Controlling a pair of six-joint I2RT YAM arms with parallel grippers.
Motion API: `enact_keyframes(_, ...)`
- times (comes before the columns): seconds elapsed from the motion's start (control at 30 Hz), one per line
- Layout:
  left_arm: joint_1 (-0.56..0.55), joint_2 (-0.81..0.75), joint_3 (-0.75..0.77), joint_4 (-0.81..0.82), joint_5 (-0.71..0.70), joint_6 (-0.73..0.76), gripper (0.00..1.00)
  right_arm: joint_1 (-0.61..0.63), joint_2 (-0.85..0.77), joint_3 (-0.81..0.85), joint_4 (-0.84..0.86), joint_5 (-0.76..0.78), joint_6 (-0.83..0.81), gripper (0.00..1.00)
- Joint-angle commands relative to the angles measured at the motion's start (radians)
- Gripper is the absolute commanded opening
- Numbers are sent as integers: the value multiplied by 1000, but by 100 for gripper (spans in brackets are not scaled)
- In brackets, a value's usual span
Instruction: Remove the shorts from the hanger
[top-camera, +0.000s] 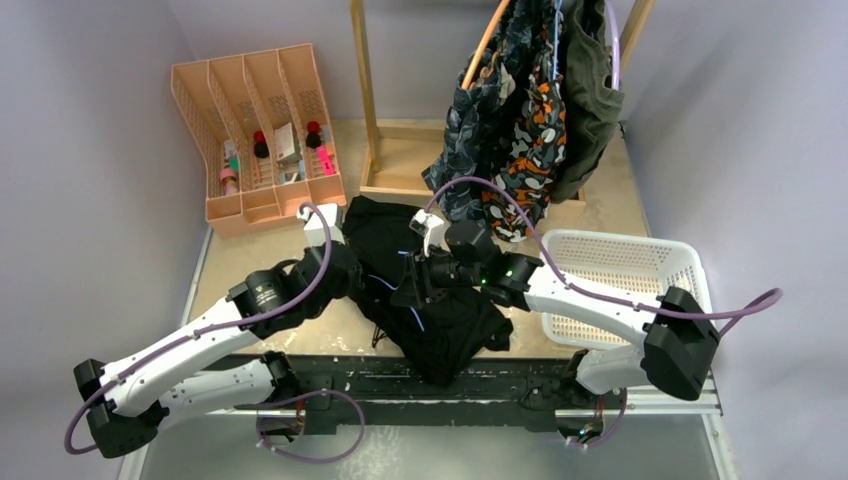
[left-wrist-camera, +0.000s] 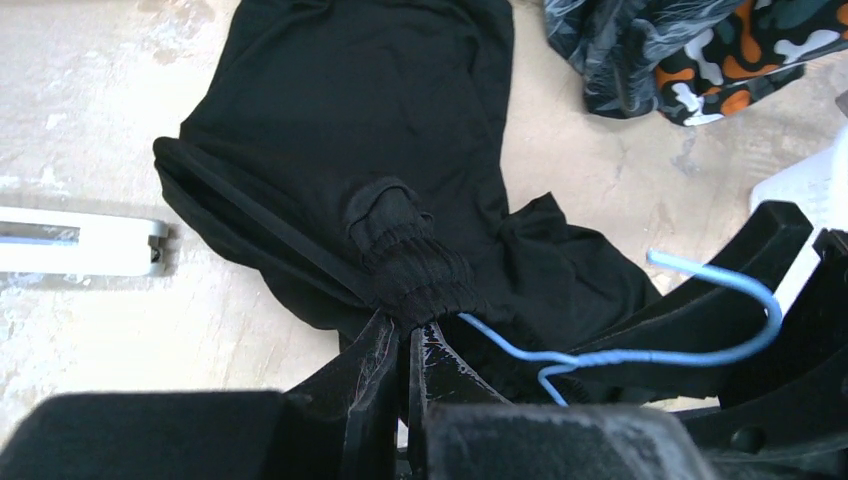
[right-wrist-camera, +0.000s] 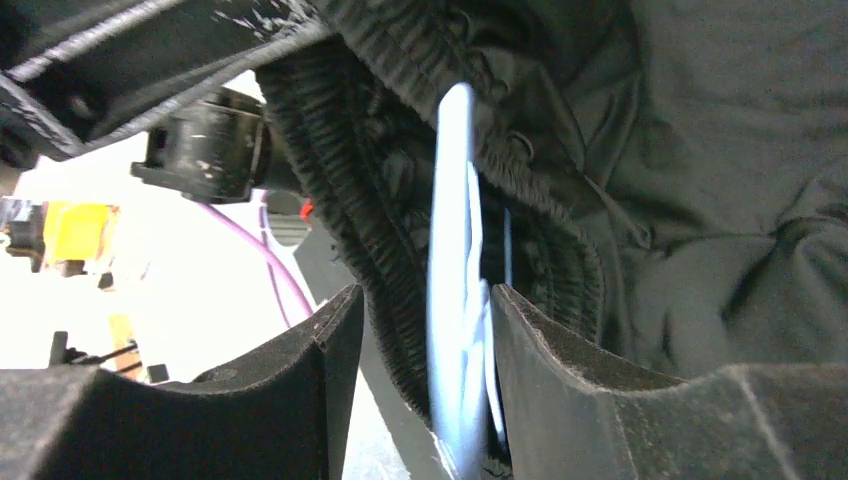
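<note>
Black shorts lie crumpled on the table between both arms, while the other shorts hang at the back. The left gripper is pinched tight on the waistband, and the blue hanger runs from that pinch toward the right gripper, which is nearer and has its jaws parted loosely around the wire. The left wrist view shows the hook and the pinch, the right wrist view shows the wire inside the waistband, and the top view barely shows the hanger.
</note>
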Motion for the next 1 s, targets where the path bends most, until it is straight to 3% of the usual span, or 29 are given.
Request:
enact_keyframes(0.0,0,-20,-31,10,-50,-72,0,31,-15,-18,36,101,17,52)
enact_keyframes(0.03,0,-20,-36,7,-51,-80,0,34,-16,-21,38,113,18,51)
enact_keyframes(0.1,0,-17,-42,6,-44,-83,0,45,-20,-30,50,139,19,37)
enact_keyframes(0.17,0,-17,-49,8,-36,-86,0,58,-23,-42,67,176,21,29)
enact_keyframes(0.67,-1,-41,-65,-17,-43,-124,0,126,25,-88,271,356,-31,35)
enact_keyframes(0.8,0,-37,-58,-27,-50,-126,0,138,57,-61,266,378,-45,23)
enact_keyframes(0.93,-1,-33,-44,-70,-91,-139,0,148,41,-46,243,396,-58,0)
enact_keyframes(0.97,0,-32,-38,-94,-107,-142,0,149,29,-41,225,404,-62,0)
